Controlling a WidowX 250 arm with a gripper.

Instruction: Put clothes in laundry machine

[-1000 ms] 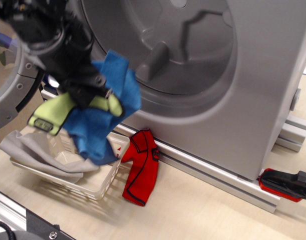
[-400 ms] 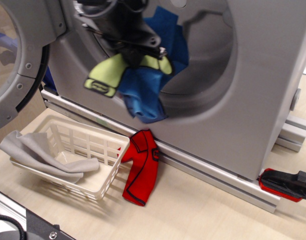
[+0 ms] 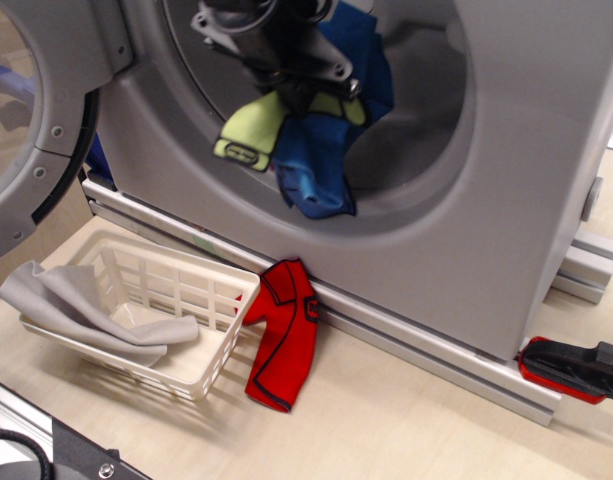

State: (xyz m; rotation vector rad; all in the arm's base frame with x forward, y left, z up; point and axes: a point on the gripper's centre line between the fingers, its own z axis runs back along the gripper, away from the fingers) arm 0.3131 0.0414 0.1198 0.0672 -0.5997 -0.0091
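My gripper is black and hangs at the mouth of the grey laundry machine's round drum recess. It is shut on the clothes: a bright blue fabric bundle that dangles below it, and a lime-green piece edged in black that hangs to the left. Both garments hang in front of the drum opening, above its lower rim. The fingertips are hidden by the fabric. The machine's round windowed door stands open at the left.
A white slatted basket sits on the table at the lower left with a grey cloth draped in it. A small red shirt lies on the table against the machine's base. A red and black tool lies at the right.
My gripper has carried the blue and green garments from above the basket and rightward to the drum opening, and has moved a little further right and inward since the last frame.
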